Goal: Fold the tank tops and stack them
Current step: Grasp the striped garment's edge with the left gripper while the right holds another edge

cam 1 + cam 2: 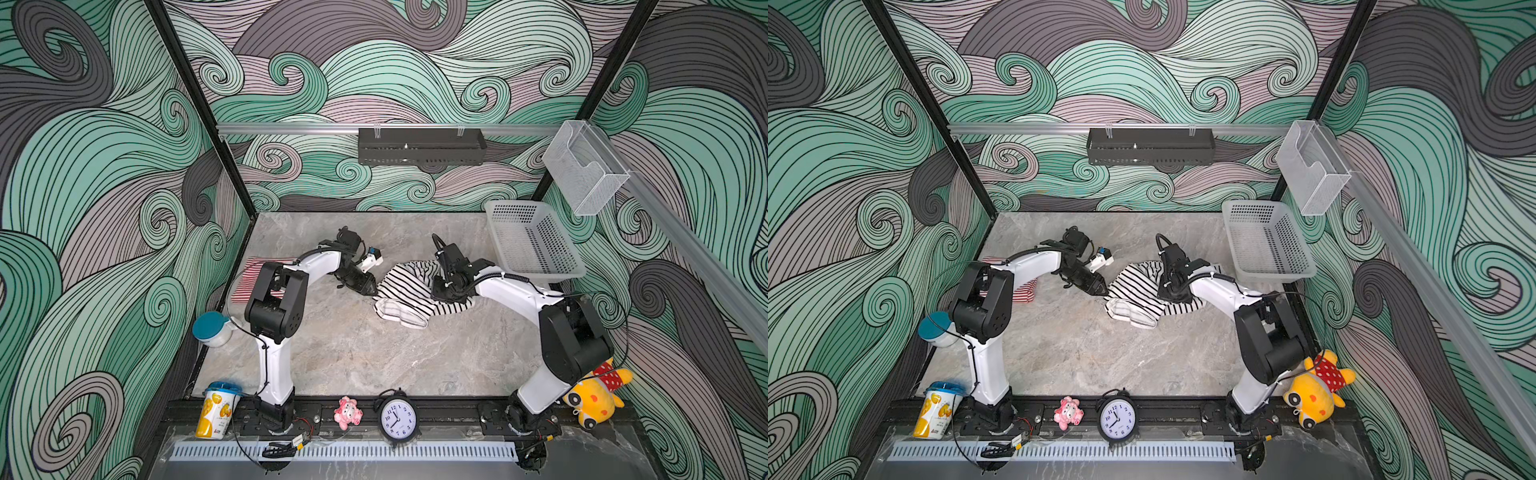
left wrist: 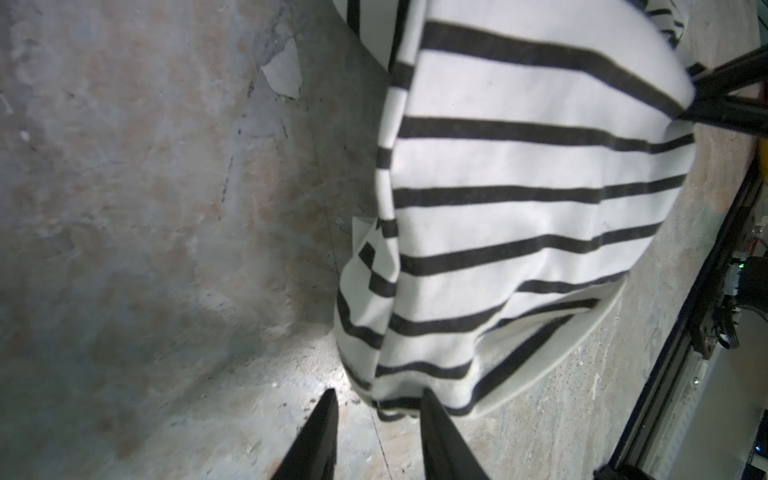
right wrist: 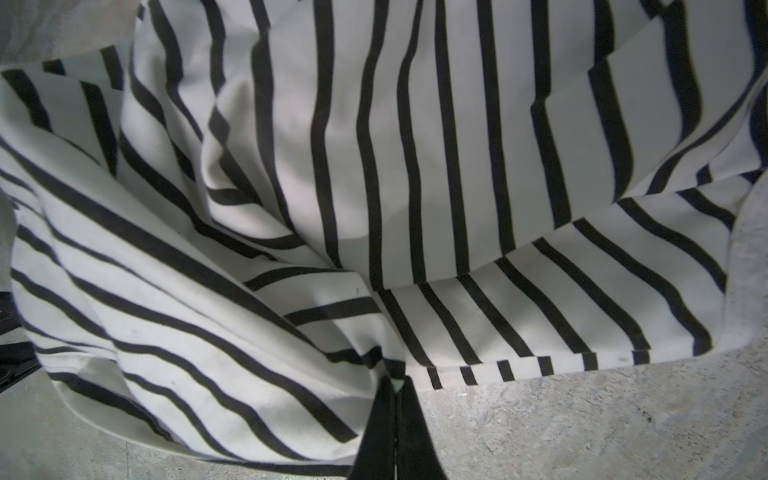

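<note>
Pulling could slide cloth across the desk [image 1: 353, 357], smooth grey marbled stone. The black-and-white tank top [image 1: 409, 286] lies rumpled mid-desk, a limp soft knit, so its layers may drag together. The red-and-white tank top [image 1: 240, 291] lies flat, far left. My right pincer [image 3: 397, 380] pinches the black-striped hem. My left pincer [image 2: 377, 392], spread astride a corner, might catch only 1 layer.

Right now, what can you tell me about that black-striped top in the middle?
The black-striped top is soft white knit with black stripes and plain white trim. It lies rumpled, layers overlapping, on the table. The right hand is shut, pinching its hem; the left hand stands open astride one corner.
</note>
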Available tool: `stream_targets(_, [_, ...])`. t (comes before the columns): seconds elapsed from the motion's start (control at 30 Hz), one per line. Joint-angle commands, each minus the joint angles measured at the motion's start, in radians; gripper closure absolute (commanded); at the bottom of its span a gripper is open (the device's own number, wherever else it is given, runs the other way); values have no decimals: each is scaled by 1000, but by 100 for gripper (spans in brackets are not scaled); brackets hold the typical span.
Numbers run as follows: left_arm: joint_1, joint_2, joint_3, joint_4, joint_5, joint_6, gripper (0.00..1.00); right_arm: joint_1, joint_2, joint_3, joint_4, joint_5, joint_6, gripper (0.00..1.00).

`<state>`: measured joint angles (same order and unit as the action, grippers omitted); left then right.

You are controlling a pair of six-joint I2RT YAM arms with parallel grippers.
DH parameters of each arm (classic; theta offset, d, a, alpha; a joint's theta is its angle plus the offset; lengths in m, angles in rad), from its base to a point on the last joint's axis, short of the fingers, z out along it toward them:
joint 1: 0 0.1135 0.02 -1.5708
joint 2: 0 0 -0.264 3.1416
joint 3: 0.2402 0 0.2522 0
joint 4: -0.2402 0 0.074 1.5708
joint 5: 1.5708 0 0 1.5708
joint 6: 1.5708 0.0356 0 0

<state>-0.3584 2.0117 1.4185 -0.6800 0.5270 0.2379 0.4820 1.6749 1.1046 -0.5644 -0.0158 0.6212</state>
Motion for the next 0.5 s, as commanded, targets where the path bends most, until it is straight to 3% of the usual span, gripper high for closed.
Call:
stream_targets(0.0, [8,34,46,-30,45,8,64,-7,-32,-18,6,-4,13,100])
stream_targets(0.47, [10,42,54,-41,138,23,68,-17,-46,-44,18,-10,11,100])
